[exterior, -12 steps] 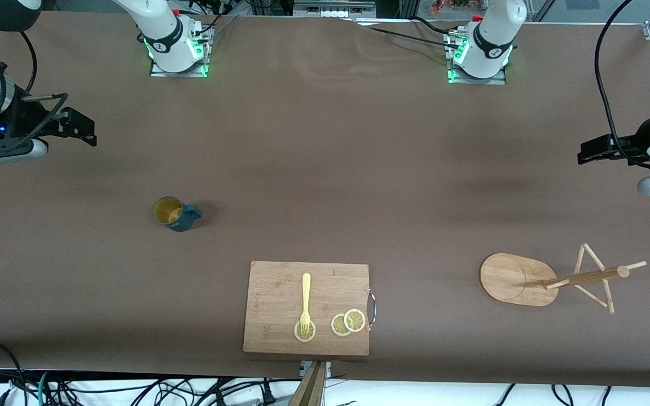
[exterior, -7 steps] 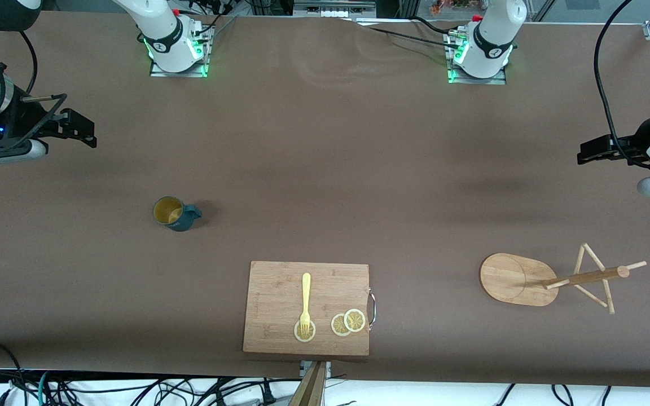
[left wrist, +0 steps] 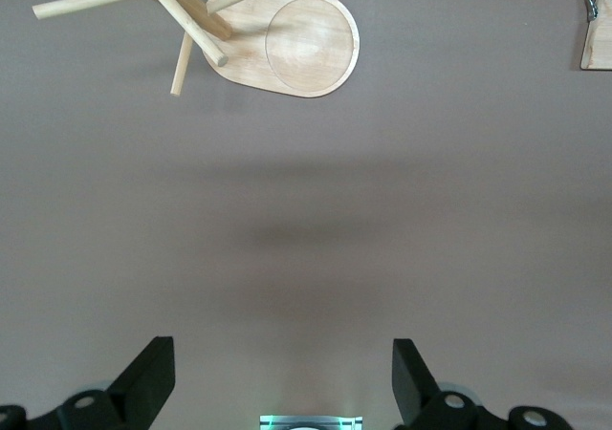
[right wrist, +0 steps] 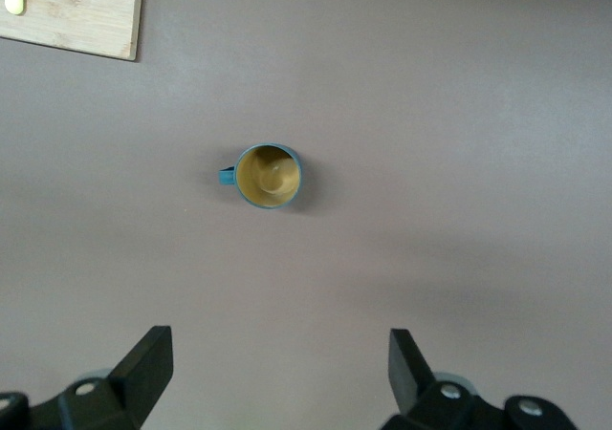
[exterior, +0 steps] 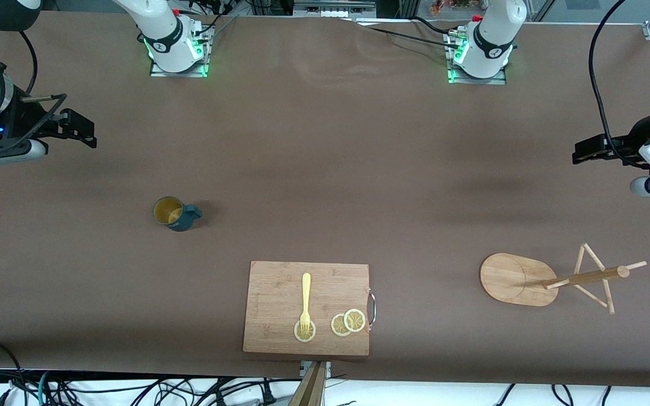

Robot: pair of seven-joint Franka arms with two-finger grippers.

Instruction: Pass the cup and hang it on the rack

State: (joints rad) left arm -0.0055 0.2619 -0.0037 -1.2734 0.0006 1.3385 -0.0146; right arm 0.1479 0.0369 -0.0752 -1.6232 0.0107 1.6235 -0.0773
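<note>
Looking down, I see the cup (exterior: 174, 213) upright on the table (exterior: 325, 169) toward the right arm's end, mouth up, handle pointing toward the left arm's end. The rack (exterior: 550, 277) stands toward the left arm's end. Both the left claw (left wrist: 283, 382) and right claw (right wrist: 278, 373) hover spread wide, holding nothing.

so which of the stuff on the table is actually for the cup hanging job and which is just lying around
For the job:
- cup, upright on the table
- rack, toward the left arm's end

Just lying about:
- cutting board, near the front edge
- yellow fork on the board
- lemon slices on the board
</note>
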